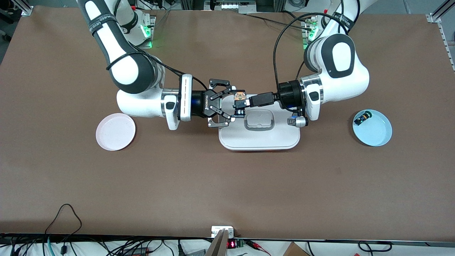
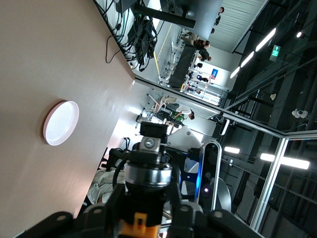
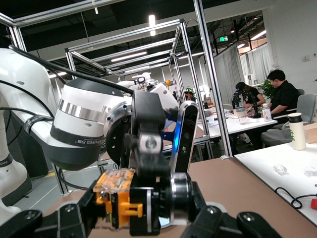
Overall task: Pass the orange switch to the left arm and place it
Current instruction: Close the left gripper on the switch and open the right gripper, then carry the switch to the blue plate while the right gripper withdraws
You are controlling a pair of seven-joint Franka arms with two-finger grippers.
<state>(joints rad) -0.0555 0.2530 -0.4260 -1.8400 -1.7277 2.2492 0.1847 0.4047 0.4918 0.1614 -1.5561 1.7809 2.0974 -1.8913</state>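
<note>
The orange switch [image 1: 240, 96], a small black body with an orange face and a silver ring, hangs in the air over the box [image 1: 259, 139], the white container with a grey recessed handle. My left gripper [image 1: 239, 104] is shut on the switch's black middle; the left wrist view shows the switch [image 2: 141, 225] between its fingers. My right gripper [image 1: 231, 104] faces it from the right arm's end. Its widely spread fingers lie against the two ends of the switch [image 3: 121, 198], with no gap showing in the right wrist view.
A pink plate [image 1: 115, 131] lies toward the right arm's end of the table. A light blue plate [image 1: 376, 133] toward the left arm's end holds a small black part with a green-yellow tip [image 1: 362, 117]. Brown table surface lies nearer the front camera.
</note>
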